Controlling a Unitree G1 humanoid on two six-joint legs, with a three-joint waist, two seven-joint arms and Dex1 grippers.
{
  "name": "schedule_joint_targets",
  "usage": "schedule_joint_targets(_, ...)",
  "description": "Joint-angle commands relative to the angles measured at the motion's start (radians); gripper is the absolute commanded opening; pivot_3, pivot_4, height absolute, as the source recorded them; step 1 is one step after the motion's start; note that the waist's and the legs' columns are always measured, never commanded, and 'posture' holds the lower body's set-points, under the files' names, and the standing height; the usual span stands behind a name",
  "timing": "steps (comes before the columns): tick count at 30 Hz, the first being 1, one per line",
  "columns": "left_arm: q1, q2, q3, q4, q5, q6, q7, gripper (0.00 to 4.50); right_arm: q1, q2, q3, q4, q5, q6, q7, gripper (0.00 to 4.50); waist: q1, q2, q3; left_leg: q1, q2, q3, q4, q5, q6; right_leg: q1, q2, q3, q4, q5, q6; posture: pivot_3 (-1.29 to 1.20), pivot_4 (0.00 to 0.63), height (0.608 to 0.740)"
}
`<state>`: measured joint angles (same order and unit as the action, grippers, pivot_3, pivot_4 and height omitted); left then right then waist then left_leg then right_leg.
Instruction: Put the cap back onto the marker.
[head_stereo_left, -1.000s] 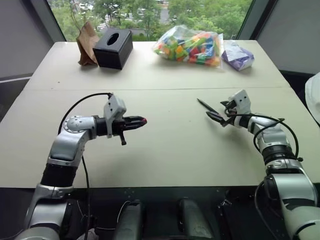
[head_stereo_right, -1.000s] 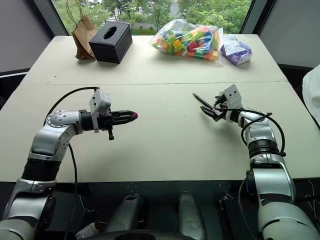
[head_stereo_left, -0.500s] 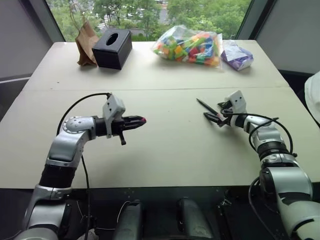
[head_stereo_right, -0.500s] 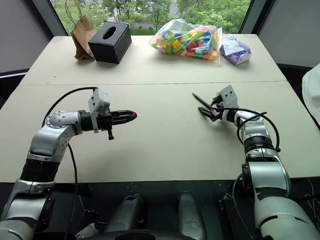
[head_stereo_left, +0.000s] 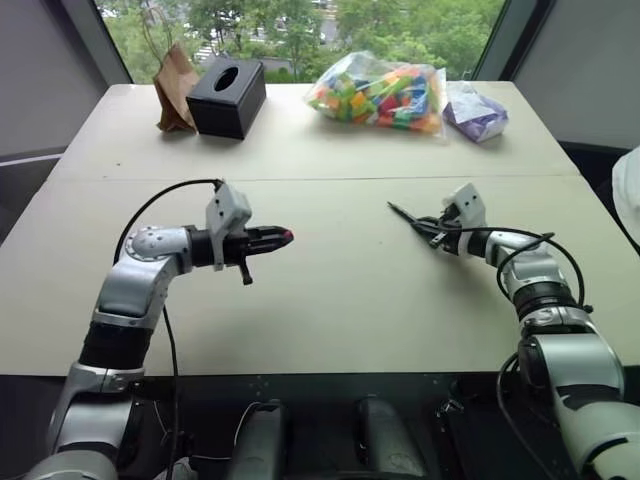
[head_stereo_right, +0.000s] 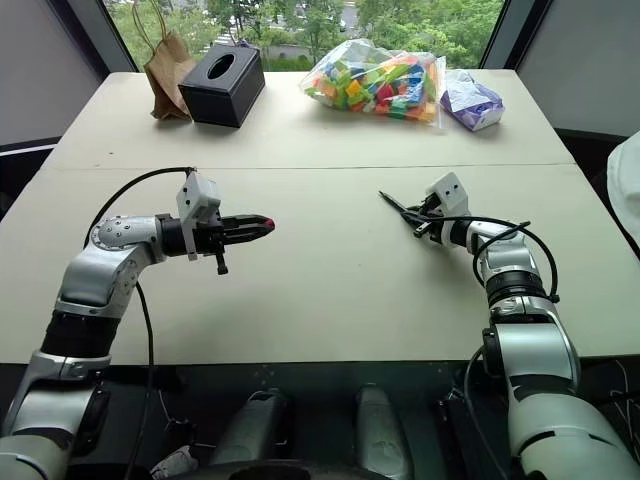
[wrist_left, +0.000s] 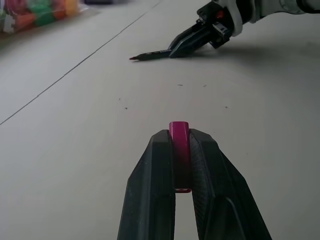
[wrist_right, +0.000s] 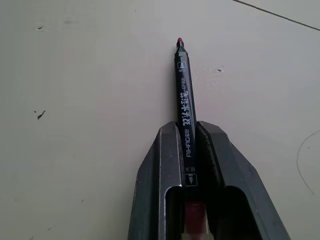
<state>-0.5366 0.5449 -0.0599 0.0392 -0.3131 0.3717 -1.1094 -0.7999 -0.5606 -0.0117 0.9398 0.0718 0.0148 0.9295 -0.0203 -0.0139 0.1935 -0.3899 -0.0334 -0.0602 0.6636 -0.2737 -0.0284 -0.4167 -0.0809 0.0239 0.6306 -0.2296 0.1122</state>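
My left gripper (head_stereo_left: 283, 237) is shut on the small red-pink cap (wrist_left: 179, 144), held above the table left of centre; the cap's end pokes out past the fingertips. On the right, my right gripper (wrist_right: 186, 134) is shut on the black marker (wrist_right: 184, 112), low at the table surface. The marker's barrel (head_stereo_left: 403, 215) sticks out beyond the fingers toward the table's middle and far side, its reddish tip bare. In the left wrist view the marker (wrist_left: 150, 55) and right gripper (wrist_left: 195, 41) lie ahead of the cap, some way off.
A black tissue box (head_stereo_left: 227, 95) and a brown paper bag (head_stereo_left: 172, 88) stand at the far left. A clear bag of coloured blocks (head_stereo_left: 378, 92) and a purple packet (head_stereo_left: 475, 111) lie at the far middle and right. A seam (head_stereo_left: 300, 179) crosses the table.
My right gripper has closed on the marker and turned a little leftward with it. The left gripper with the cap has stayed in place.
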Motion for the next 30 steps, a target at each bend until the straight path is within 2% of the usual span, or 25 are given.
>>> schedule_joint_targets(1,-0.049,-0.007,-0.040,0.022,0.014,-0.075,-0.048,0.00,0.021,-0.048,0.028,-0.205,-0.014,-0.001,0.056,0.07,0.001,0.000,0.000,-0.001,0.000,0.000,0.000,0.000,0.000,-0.001,0.000,0.000,0.000,0.000,0.000,0.00,0.150,0.740)
schedule_joint_targets(10,-0.156,-0.026,-0.124,0.233,0.089,-0.281,-0.153,0.00,0.130,-0.179,0.100,-0.748,-0.023,0.117,0.173,0.07,0.002,0.001,0.001,-0.002,0.000,0.000,0.000,0.000,0.000,-0.003,0.000,0.000,0.000,0.000,0.000,0.00,0.150,0.740)
schedule_joint_targets(15,-0.196,-0.047,-0.126,0.303,0.097,-0.339,-0.181,0.00,0.195,-0.247,0.135,-0.971,0.031,0.297,0.270,0.07,0.008,0.001,0.001,-0.003,-0.001,0.000,0.000,0.000,0.000,-0.003,0.000,0.000,0.000,0.000,0.000,0.00,0.150,0.740)
schedule_joint_targets(20,-0.237,-0.074,-0.124,0.345,0.108,-0.396,-0.185,0.00,0.203,-0.241,0.137,-1.093,0.101,0.438,0.277,0.07,0.008,0.001,0.001,-0.003,-0.001,0.000,0.001,0.000,0.000,-0.003,-0.001,-0.001,0.000,0.000,0.000,0.00,0.150,0.740)
schedule_joint_targets(30,-0.230,-0.084,-0.134,0.323,0.110,-0.396,-0.204,0.00,0.196,-0.244,0.158,-1.132,0.110,0.463,0.262,0.07,0.007,0.001,0.001,-0.003,0.000,0.000,0.001,0.000,0.000,-0.003,-0.001,0.000,0.000,0.000,0.000,0.00,0.150,0.740)
